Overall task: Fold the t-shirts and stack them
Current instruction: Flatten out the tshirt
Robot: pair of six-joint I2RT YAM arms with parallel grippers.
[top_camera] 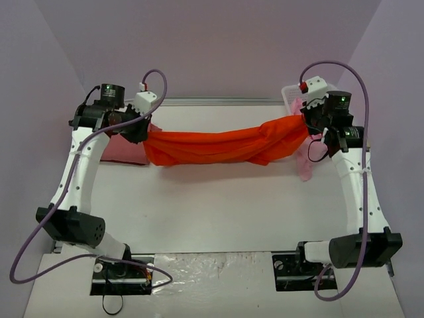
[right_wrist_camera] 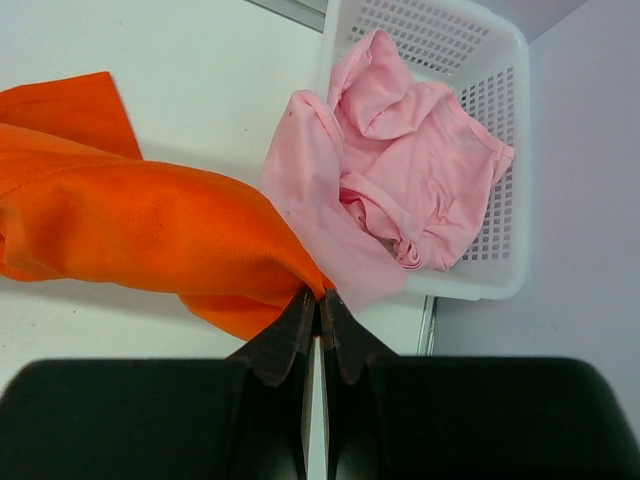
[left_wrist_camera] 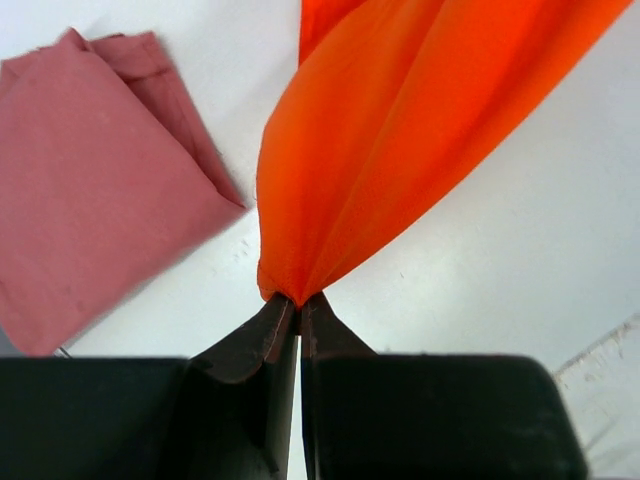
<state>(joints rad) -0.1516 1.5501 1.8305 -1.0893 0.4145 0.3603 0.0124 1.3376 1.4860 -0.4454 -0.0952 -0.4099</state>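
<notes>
**A:** When the scene is taken from above, how is the orange-red t-shirt [top_camera: 218, 147] seen to be held?

**B:** It is stretched as a bunched, twisted band between the left arm [top_camera: 79, 165] and the right arm [top_camera: 354, 175], and hung over the far half of the table [top_camera: 218, 212]. A dusty rose t-shirt [top_camera: 122, 151] is laid folded below its left end. Light pink t-shirts [top_camera: 306, 164] are draped near its right end, by the basket [top_camera: 291, 98].

**A:** What is added by the left wrist view?

**B:** The left fingers [left_wrist_camera: 255, 345] are pressed together on a gathered tip of the orange-red t-shirt, which fans away from them. The dusty rose t-shirt is seen flat on the table, beside the hanging cloth and apart from it.

**A:** And by the right wrist view?

**B:** The right fingers [right_wrist_camera: 285, 345] are pinched on the other end. It cannot be told whether pink cloth is caught there too. The light pink t-shirts are heaped in the basket, and one is spilled over its rim onto the table.

**A:** How is the step best done?

**B:** Spreading is judged to be the step in hand.
- The twist should be taken out before anything is lowered.
- The pull should be shared evenly, so that neither tip is drawn out of its grip.
- The bare near part of the table is to be preferred, so that the folded shirt and the trailing pink one are not dragged.
</notes>
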